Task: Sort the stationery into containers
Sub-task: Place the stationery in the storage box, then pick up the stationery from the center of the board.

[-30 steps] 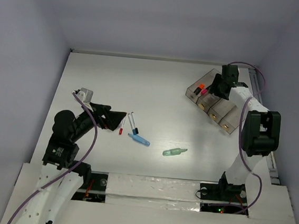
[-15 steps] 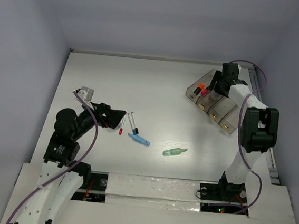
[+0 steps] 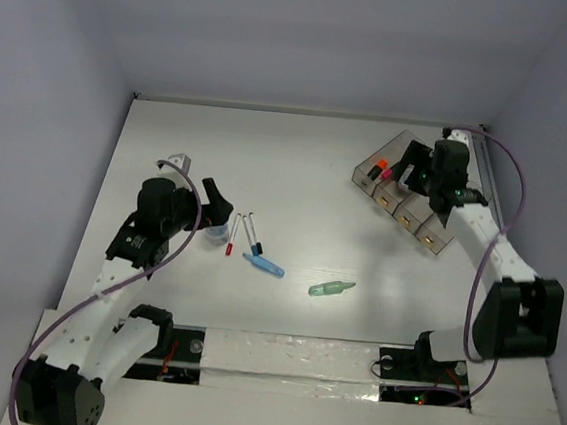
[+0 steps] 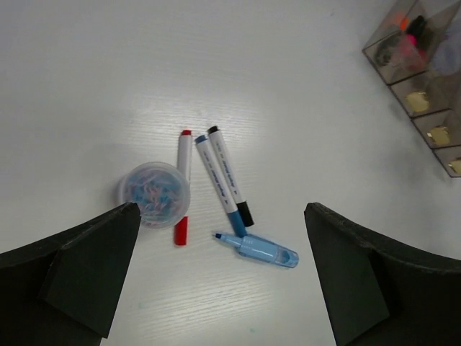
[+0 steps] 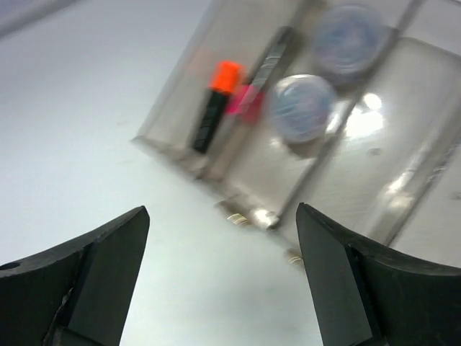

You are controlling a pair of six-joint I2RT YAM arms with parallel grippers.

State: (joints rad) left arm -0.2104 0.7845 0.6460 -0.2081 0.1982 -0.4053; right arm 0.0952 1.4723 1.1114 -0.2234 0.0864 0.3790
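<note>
My left gripper (image 3: 213,209) is open and empty above the table, and it shows in the left wrist view (image 4: 221,207). Below it lie a round grey-blue pot (image 4: 153,193), a red-capped white pen (image 4: 183,186), a blue-capped pen (image 4: 217,182), a black-capped pen (image 4: 230,173) and the light-blue marker (image 4: 258,249). The pale-green tube (image 3: 330,288) lies further right. My right gripper (image 5: 222,209) is open and empty above the grey-brown tray (image 5: 180,140). The tray holds the orange highlighter (image 5: 214,104), the pink highlighter (image 5: 248,101) and two pots (image 5: 301,107).
The tray (image 3: 406,196) stands at the back right, with a cable rail along the table's right edge behind it. The tray's nearer bins show no stationery. A purple cable loops over each arm.
My left arm has lowered and turned, and a pot now shows on the table under its open gripper. My right arm has risen above the tray.
</note>
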